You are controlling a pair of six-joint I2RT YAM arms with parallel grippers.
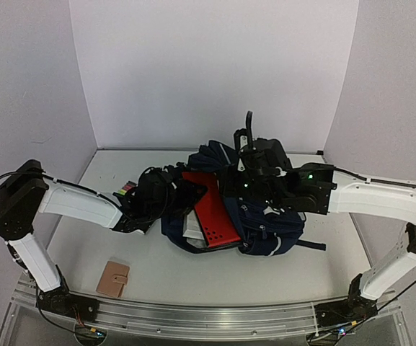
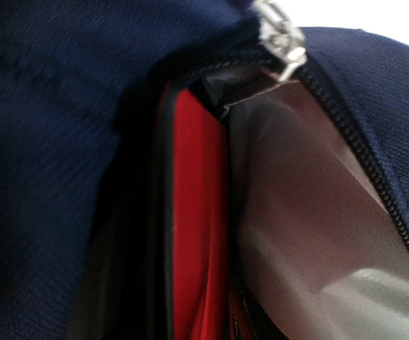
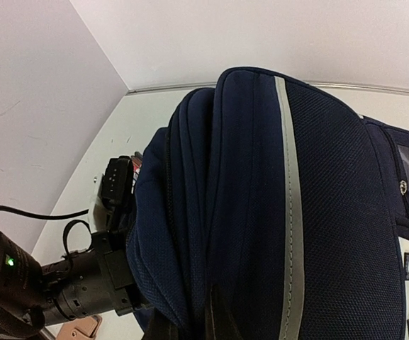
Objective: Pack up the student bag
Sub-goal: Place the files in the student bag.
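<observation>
One red folder (image 1: 211, 213) sits half inside the bag (image 1: 269, 234) at mid-table. A tan pouch (image 1: 112, 279) lies loose by the left base, so I'd call it partway. Left gripper (image 1: 182, 193) is at the opening, right gripper (image 1: 249, 164) at the bag top; can't read the grip on either. Only the left wrist shows the zip pull (image 2: 282, 39) and grey lining (image 2: 310, 212). Only the right wrist and top view show the grey stripe (image 3: 293, 205).

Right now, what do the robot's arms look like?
The left arm and right arm are smooth white tubes with chunky black joints and black wrist parts. A thin black cable loops along the left one. Tiny green lights glow on the right wrist.
</observation>
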